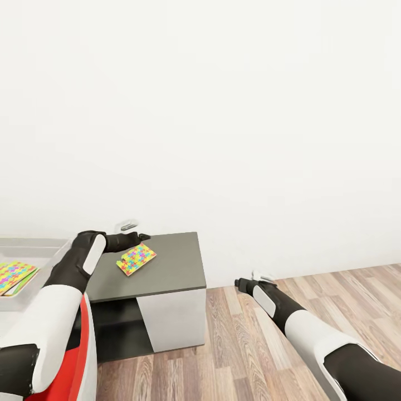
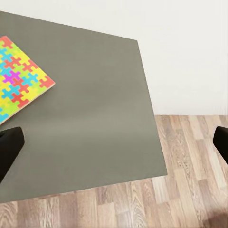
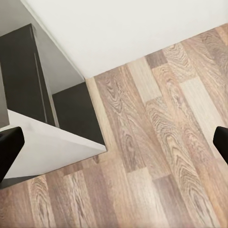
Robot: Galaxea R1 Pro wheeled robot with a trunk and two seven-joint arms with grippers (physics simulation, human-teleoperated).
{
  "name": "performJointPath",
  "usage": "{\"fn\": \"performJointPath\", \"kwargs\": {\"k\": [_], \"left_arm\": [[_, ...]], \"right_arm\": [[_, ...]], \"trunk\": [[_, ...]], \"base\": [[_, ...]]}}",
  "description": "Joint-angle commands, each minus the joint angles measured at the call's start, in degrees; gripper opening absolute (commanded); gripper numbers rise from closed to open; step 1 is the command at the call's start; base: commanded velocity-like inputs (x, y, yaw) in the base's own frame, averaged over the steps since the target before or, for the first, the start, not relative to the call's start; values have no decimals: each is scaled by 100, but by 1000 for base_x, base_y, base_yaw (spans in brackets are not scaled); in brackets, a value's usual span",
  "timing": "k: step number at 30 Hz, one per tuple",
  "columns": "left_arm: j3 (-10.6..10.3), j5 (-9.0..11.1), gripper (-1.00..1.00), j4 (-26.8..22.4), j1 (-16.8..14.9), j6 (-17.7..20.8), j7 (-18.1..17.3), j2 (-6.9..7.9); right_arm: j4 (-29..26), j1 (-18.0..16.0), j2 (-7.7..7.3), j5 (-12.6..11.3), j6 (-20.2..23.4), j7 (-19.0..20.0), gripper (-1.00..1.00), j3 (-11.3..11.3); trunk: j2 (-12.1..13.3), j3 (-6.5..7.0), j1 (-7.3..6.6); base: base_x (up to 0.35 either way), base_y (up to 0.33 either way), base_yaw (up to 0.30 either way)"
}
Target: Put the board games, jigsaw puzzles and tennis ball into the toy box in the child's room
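Two hands, both spread wide and holding nothing: left hand (image 1: 135, 238) hovering over the dark cabinet tabletop (image 1: 172, 262), right hand (image 1: 252, 280) low over the wood floor (image 1: 267, 345). Just beside the left hand, one jigsaw puzzle (image 1: 136, 259) flat on that tabletop, near its back edge. Further left, a second puzzle (image 1: 15, 275) apparently already inside the toy box (image 1: 47, 262), though cropped. Probably light, thin and liable to flex; best pinched at a jagged edge after sliding it partway over the tabletop's edge.
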Motion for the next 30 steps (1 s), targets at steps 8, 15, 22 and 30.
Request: {"fn": "performJointPath", "kwargs": {"k": [8,15,22,30], "left_arm": [[7,-14,100,-4,0,-17,214,-57],[6,-26,100,-3,1,-23,247,-76],[6,-26,100,-4,2,-24,250,-79],[6,-30,100,-3,-1,-24,251,-80]], "right_arm": [[-15,-3,-4,-66,16,-51,100,48],[-22,-2,3,-77,15,-55,100,35],[-24,-2,9,-81,15,-55,100,31],[-24,-2,19,-77,15,-48,100,36]], "trunk": [[-13,-13,4],[-13,-13,4],[-13,-13,4],[-13,-13,4]], "base": [[0,0,0],[29,-126,0],[55,-207,0],[11,-38,30]]}}
